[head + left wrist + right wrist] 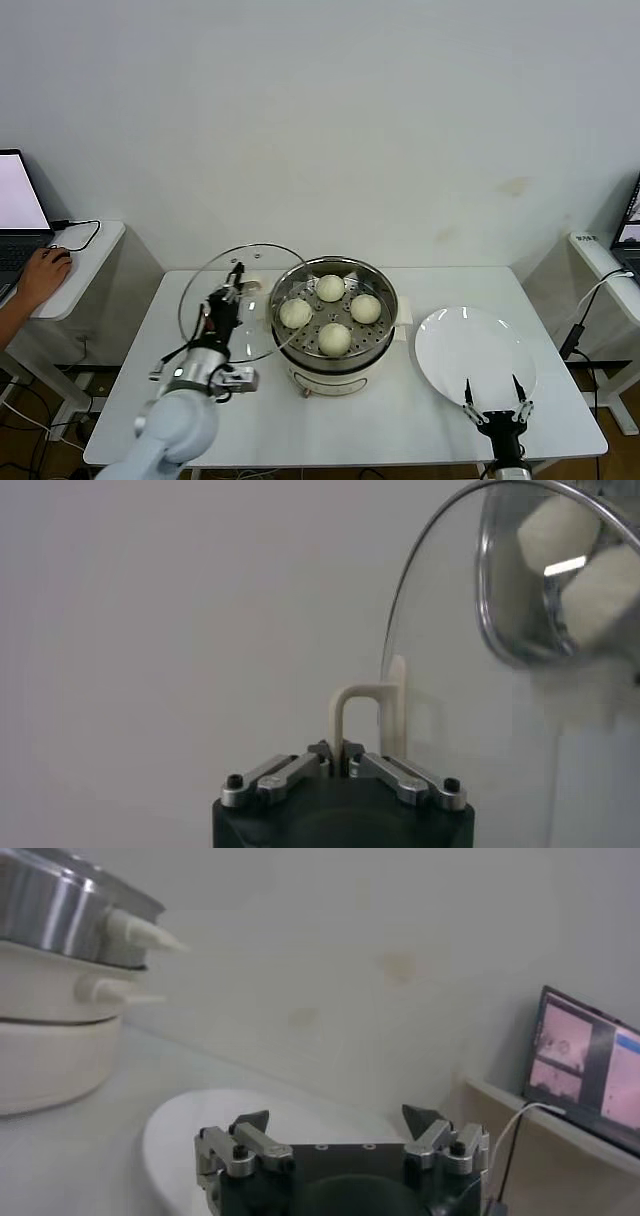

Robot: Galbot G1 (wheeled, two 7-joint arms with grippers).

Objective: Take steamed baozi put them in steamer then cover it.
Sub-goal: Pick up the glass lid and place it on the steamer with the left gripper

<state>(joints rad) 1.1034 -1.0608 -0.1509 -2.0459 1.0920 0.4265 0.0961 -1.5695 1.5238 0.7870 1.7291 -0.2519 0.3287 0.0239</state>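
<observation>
White wall stands behind a white table point(330, 425), and the steamer point(332, 350) sits near the middle of this table. I take the steamer as the landmark. Inside its shiny pot lie the four steamed baozi point(330, 288), spread on the perforated floor, each one close to its neighbours.

To the left of the steamer, the left gripper point(238, 272) holds the cover point(210, 300) by its cream-white handle point(345, 725). The fingers are pressed together on that handle. The cover is lifted and held roughly level, just beside the left rim of the steamer; it is not on the pot. In the left wrist view the glass shows beside the steamer's bright rim.

To the right of the steamer a flat white plate point(440, 345) lies on the table, close to the steamer's base but apart from it. The right gripper point(497, 393) hovers at the plate's near edge, its fingers spread wide and holding nothing.

Far to the left of the steamer, on a separate side desk point(95, 245), a person's hand point(40, 278) rests next to a laptop point(15, 215).
</observation>
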